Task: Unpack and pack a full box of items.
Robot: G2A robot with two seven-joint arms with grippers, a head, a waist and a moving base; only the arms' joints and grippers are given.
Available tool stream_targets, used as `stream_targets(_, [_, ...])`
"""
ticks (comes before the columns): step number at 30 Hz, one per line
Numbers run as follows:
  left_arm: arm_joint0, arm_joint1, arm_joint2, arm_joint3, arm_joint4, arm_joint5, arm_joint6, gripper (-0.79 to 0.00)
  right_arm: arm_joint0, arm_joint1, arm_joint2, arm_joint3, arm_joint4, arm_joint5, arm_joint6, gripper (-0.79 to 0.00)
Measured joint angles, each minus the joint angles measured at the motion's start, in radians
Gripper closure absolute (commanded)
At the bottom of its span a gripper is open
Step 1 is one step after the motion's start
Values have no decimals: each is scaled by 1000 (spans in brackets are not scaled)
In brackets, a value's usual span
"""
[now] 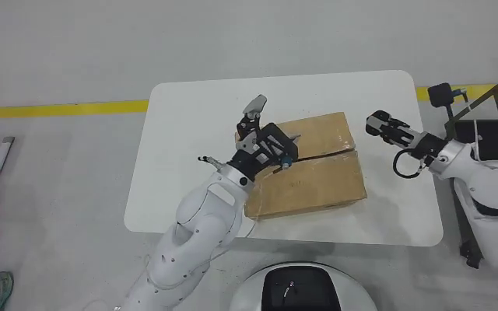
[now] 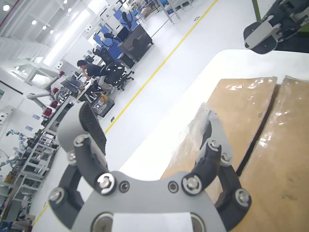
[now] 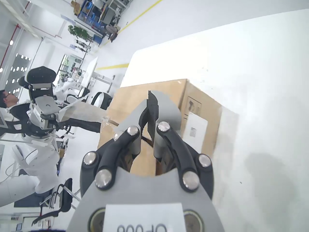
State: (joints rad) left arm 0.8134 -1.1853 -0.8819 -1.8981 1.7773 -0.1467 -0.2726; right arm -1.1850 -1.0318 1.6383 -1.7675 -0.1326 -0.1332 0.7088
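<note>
A closed brown cardboard box (image 1: 311, 167) lies on the white table (image 1: 194, 140), right of centre, its two top flaps meeting at a narrow seam. My left gripper (image 1: 250, 118) stands open at the box's far left corner. In the left wrist view the left gripper (image 2: 147, 114) has one finger (image 2: 214, 131) in the air above the box (image 2: 265, 134) and the other out over the table. My right gripper (image 1: 378, 122) hangs shut and empty just off the box's right end. From the right wrist, the right gripper (image 3: 152, 107) points at the box (image 3: 169, 88).
The table has free room left of and behind the box. A yellow floor line (image 1: 70, 109) runs past the far side. A dark frame (image 1: 475, 117) stands off the table's right edge, close to the right arm.
</note>
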Motion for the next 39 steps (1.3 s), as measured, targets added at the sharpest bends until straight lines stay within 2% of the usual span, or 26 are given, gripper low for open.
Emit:
stream_targets(10, [-127,-70,187,75,58,-39,18,-785,-149,10,124,-42,46,-33,-20,-3])
stream_targets(11, [-139,-79,206,85,64,-39,15,-785,-160,10,130,-44,50,-36,-23,-28])
stream_targets(13, [-154,-93,229,96,68,-36,11,-785,-172,10,137,-48,56,-37,-28,-179])
stream_targets(16, [-168,-111,244,101,56,-27,1,-785,-186,11,143,-57,65,-40,-28,-357])
stream_targets(18, [-167,-117,235,100,48,-23,-12,-785,-188,12,142,-59,79,-46,-21,-379])
stream_targets(20, [-156,-118,211,89,41,-20,-41,-785,-183,13,140,-65,90,-54,-13,-363])
stream_targets(21, [-149,-117,196,80,39,-19,-57,-785,-180,13,137,-69,92,-58,-10,-320])
stream_targets(24, [-111,-107,122,38,22,-16,-115,-785,-165,14,124,-86,81,-64,-9,-31])
stream_targets(25, [-94,-103,95,21,18,-16,-132,-533,-159,15,118,-90,72,-64,-11,0])
stream_targets(26, [-70,-97,58,-3,16,-15,-150,-339,-149,15,108,-94,57,-63,-17,0])
stream_targets(27, [-50,-91,29,-21,20,-15,-164,-249,-141,15,99,-98,44,-63,-21,0])
stream_targets(28, [-28,-85,-1,-38,28,-15,-178,-58,-133,15,88,-102,32,-66,-25,0])
stream_targets(29, [4,-78,-41,-60,36,-16,-198,0,-120,15,73,-106,16,-69,-32,0])
stream_targets(34, [139,-52,-207,-141,46,-13,-266,0,-59,12,-15,-133,-77,-85,-62,0])
stream_targets(39, [279,-35,-374,-186,47,20,-319,0,31,2,-153,-148,-175,-107,-82,0])
